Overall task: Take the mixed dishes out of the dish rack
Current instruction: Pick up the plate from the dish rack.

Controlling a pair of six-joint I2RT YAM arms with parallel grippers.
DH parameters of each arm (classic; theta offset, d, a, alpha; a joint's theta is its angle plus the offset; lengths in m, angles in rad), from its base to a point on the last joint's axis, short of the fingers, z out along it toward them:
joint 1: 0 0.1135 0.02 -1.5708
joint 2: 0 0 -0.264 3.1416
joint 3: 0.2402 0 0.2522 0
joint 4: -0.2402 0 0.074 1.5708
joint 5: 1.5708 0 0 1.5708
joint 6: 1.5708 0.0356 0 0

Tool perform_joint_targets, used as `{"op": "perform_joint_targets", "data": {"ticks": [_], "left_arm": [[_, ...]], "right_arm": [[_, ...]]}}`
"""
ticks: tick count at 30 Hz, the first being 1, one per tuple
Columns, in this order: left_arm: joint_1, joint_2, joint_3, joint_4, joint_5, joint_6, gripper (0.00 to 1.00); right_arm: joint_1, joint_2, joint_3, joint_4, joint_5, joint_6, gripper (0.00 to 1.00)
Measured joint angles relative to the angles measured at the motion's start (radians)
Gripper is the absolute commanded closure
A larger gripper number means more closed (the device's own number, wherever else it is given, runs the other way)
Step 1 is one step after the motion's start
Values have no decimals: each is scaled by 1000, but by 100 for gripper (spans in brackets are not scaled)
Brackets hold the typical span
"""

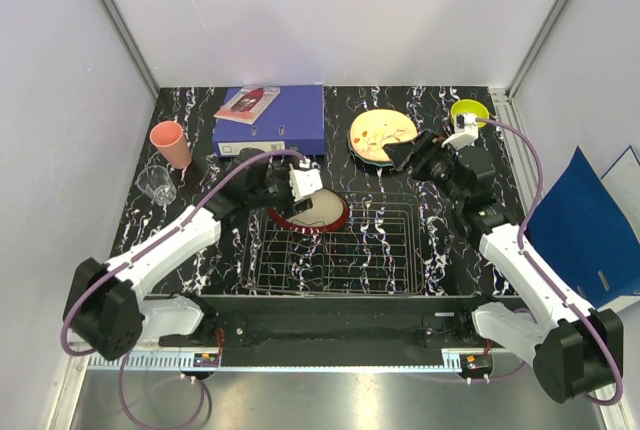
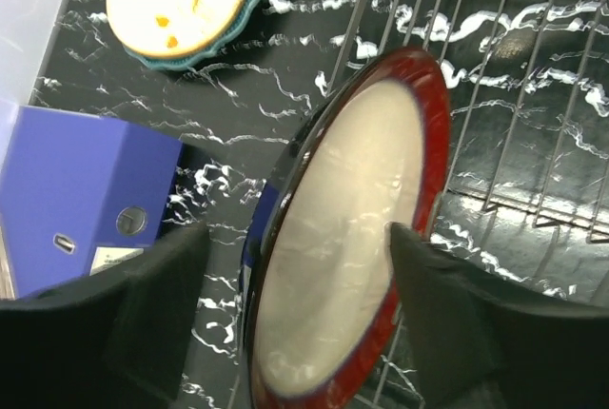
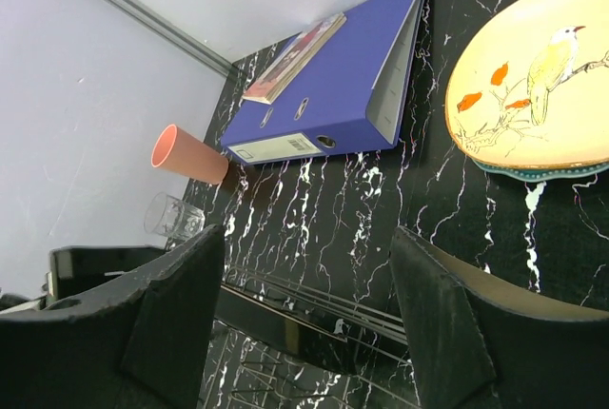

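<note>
The red-rimmed cream plate (image 1: pixel 318 215) stands on edge at the back left of the wire dish rack (image 1: pixel 380 250). My left gripper (image 1: pixel 305 195) is open and straddles this plate (image 2: pixel 352 238): its right finger (image 2: pixel 447 314) is against the plate's face, and its left finger (image 2: pixel 157 304) stands apart from the back. My right gripper (image 1: pixel 405 157) is open and empty (image 3: pixel 306 238), above the table beside the cream-yellow plate (image 1: pixel 382 133), which lies on the teal plate (image 3: pixel 533 173). The yellow-green bowl (image 1: pixel 468 110), pink cup (image 1: pixel 170 143) and glass tumbler (image 1: pixel 157 183) stand on the table.
A blue ring binder (image 1: pixel 270 120) with a booklet on it lies at the back, left of the plate stack. A blue folder (image 1: pixel 575 215) leans against the right wall. The enclosure walls close the table's left, back and right sides.
</note>
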Motion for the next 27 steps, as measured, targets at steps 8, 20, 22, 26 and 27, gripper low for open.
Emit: {"op": "perform_joint_targets", "data": {"ticks": [8,20,22,26,27], "left_arm": [[31,47,26,-12,53,11,94],[27,50,79,-85,77,41,100],[27,50,92,-110,75,50,100],[27,49,125,-163,68,69,100],[29,49,140,-183,67,74,100]], "right_arm": [[0,-3,-30,5,-5,0,23],[0,-2,-38,29,-26,11,23],[0,-2,-41,31,-26,13,23],[0,-2,-44,31,-26,19,23],[0,-2,-44,31,-26,19,23]]}}
